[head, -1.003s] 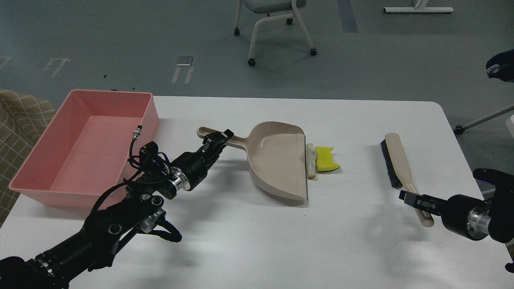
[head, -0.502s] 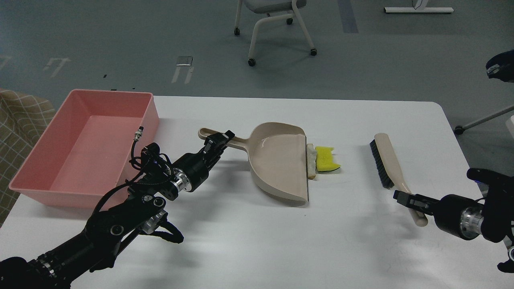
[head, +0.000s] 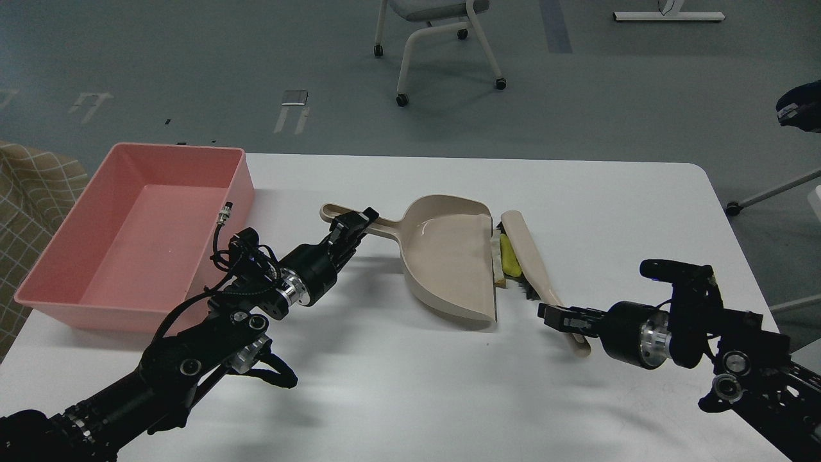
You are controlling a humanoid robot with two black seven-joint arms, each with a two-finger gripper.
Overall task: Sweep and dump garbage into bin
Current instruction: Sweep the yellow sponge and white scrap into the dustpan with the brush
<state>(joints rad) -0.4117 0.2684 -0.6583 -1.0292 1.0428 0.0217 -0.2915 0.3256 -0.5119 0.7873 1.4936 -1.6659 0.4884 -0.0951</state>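
The beige dustpan (head: 449,256) lies mid-table, mouth to the right. My left gripper (head: 351,226) is shut on its handle. My right gripper (head: 559,319) is shut on the handle of the beige brush (head: 529,260), whose head presses the garbage against the dustpan's lip. The yellow sponge chunk (head: 509,255) shows as a thin strip between brush and lip. The white bread slice (head: 495,260) is squeezed at the lip, mostly hidden. The pink bin (head: 138,231) stands empty at the table's left.
The white table (head: 410,385) has its right edge close to my right arm. A wheeled chair (head: 436,38) stands on the floor behind the table. A checked cloth (head: 32,192) lies left of the bin.
My right gripper has swept the brush left across the table, from well right of the garbage up against it, pushing sponge and bread onto the dustpan's lip. The left gripper and dustpan barely moved.
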